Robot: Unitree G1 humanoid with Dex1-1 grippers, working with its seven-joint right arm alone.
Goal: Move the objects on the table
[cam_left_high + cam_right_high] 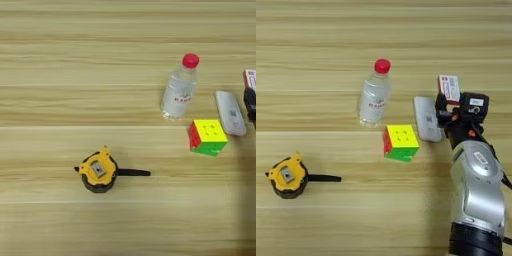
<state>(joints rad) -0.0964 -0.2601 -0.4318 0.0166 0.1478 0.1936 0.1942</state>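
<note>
A yellow-black tape measure (99,171) lies at the near left, its black strap pointing right. A clear bottle with a red cap (179,90) stands upright on the wooden table (60,60). The multicoloured puzzle cube (401,142) sits just in front of the bottle, yellow face up. To the cube's right lies the flat white device (427,119). The small red-white box (449,88) is held in my right gripper (448,107), which reaches in beside the white device. The gripper's black head holds the box clear of the table.
My silver forearm (478,190) rises from the bottom right corner and covers the table there. Bare planks stretch across the far side and the left half, apart from the tape measure.
</note>
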